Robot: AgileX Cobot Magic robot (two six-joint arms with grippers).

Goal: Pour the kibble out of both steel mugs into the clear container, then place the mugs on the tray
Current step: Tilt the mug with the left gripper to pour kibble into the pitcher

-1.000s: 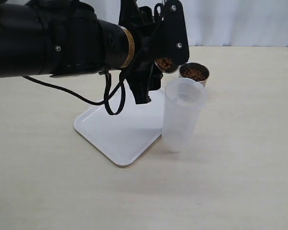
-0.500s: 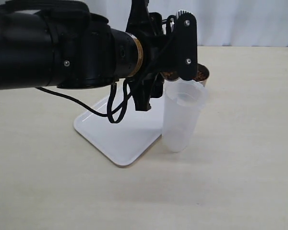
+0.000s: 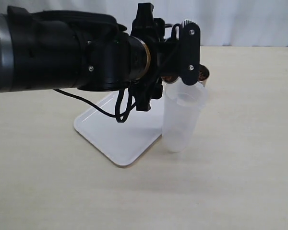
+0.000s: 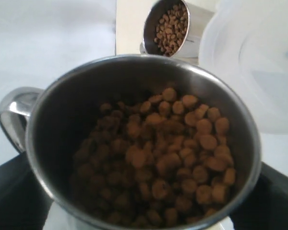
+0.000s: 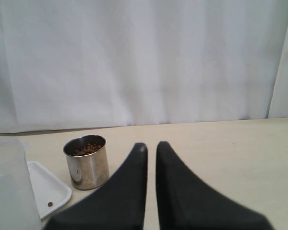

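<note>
My left gripper (image 3: 169, 72) is shut on a steel mug (image 4: 86, 110) full of brown kibble (image 4: 177, 143). It holds the mug in the air, right beside the rim of the clear container (image 3: 181, 117). In the exterior view the arm hides most of that mug. The second steel mug (image 3: 204, 74), also holding kibble, stands on the table behind the container. The white tray (image 3: 117, 132) lies left of the container. My right gripper (image 5: 151, 146) is shut on nothing, well above the table, and faces the standing mug (image 5: 86, 165).
One stray pellet (image 5: 50, 204) lies on the tray (image 5: 48, 189). The left arm and its black cable (image 3: 93, 103) hang over the tray's far side. A white curtain (image 5: 144, 57) closes the table's back edge. Bare tabletop (image 3: 240, 167) stretches to the right and front.
The left arm has moved the held mug slightly lower, beside the container's rim. The right gripper has stayed still.
</note>
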